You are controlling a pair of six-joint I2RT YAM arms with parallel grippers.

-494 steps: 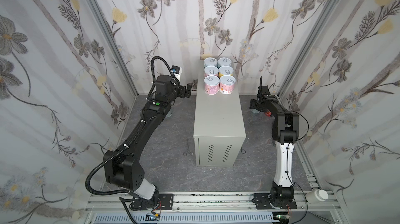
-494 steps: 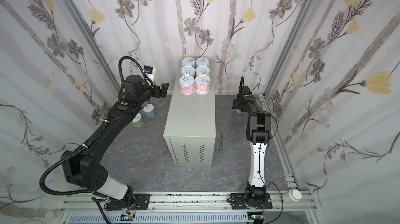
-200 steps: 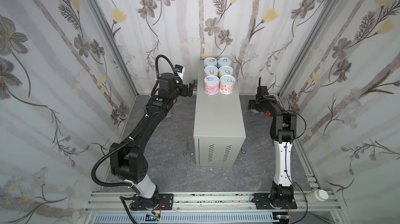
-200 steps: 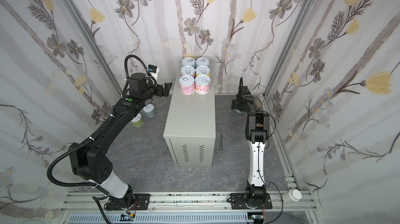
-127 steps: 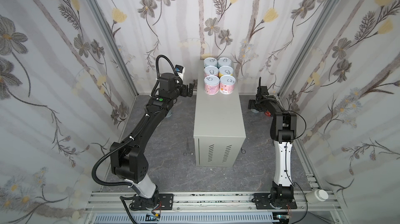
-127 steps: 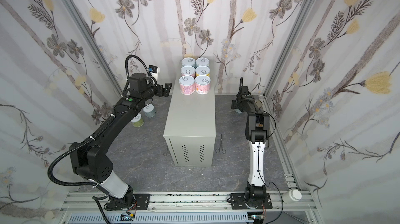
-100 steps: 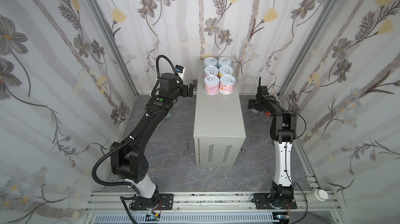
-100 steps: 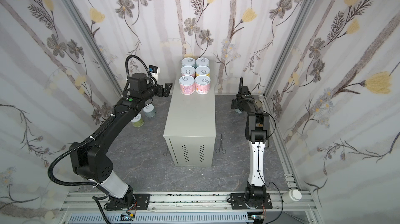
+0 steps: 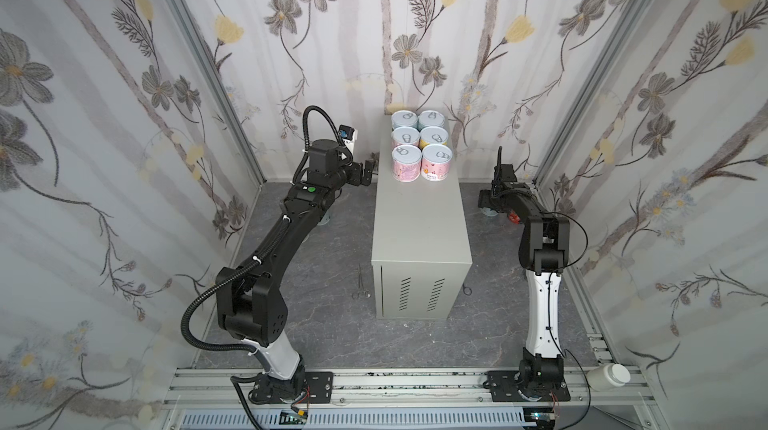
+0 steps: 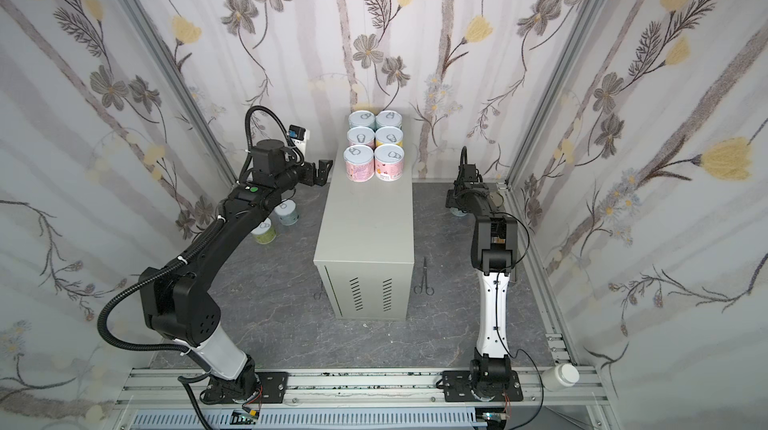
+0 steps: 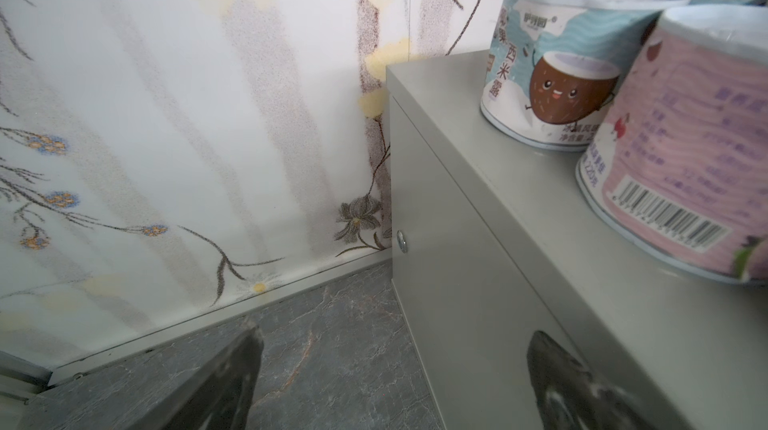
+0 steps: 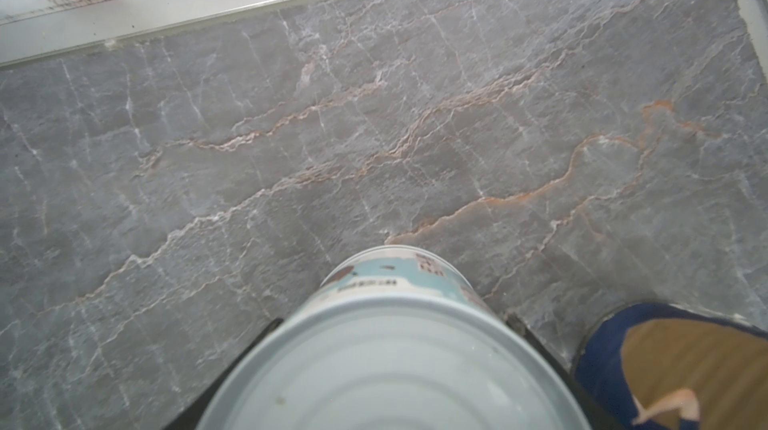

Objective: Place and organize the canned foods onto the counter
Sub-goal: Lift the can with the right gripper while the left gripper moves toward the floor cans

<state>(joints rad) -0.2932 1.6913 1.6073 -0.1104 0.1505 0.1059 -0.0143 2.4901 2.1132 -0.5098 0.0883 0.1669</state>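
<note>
A blue-label can (image 12: 386, 365) is sitting low at 3 o'clock of the counter (image 9: 419, 232), clasped by the right gripper (image 9: 487, 204). The gripper's dark jaws are lying against opposite sides of the can's wall, opened only to the can's width. The can is standing on end with its long axis vertical and a flat ringed end facing the wrist camera. Whether it is resting on the marble floor (image 12: 374, 116) or hanging just off it, I cannot tell. A dark-blue can (image 12: 685, 365) is sitting on the floor just beside it.

At the counter's 12 o'clock end, six short cans (image 9: 433, 137) are standing upright, two abreast and three deep, packed close. Their pull-tab lids are facing up and their axes are vertical.

At 9 o'clock of that cluster the left gripper (image 9: 368, 173) is hovering beside the counter's top edge, jaws spread wide and released, touching nothing. Its wrist view is showing a coconut-label can (image 11: 548, 66) and a pink can (image 11: 685, 149) close ahead.

At 9 o'clock of the counter, a pale-blue can (image 10: 286, 212) and a yellow-green can (image 10: 264, 231) are standing upright on the floor, partly hidden under the left arm (image 10: 199, 245).
</note>
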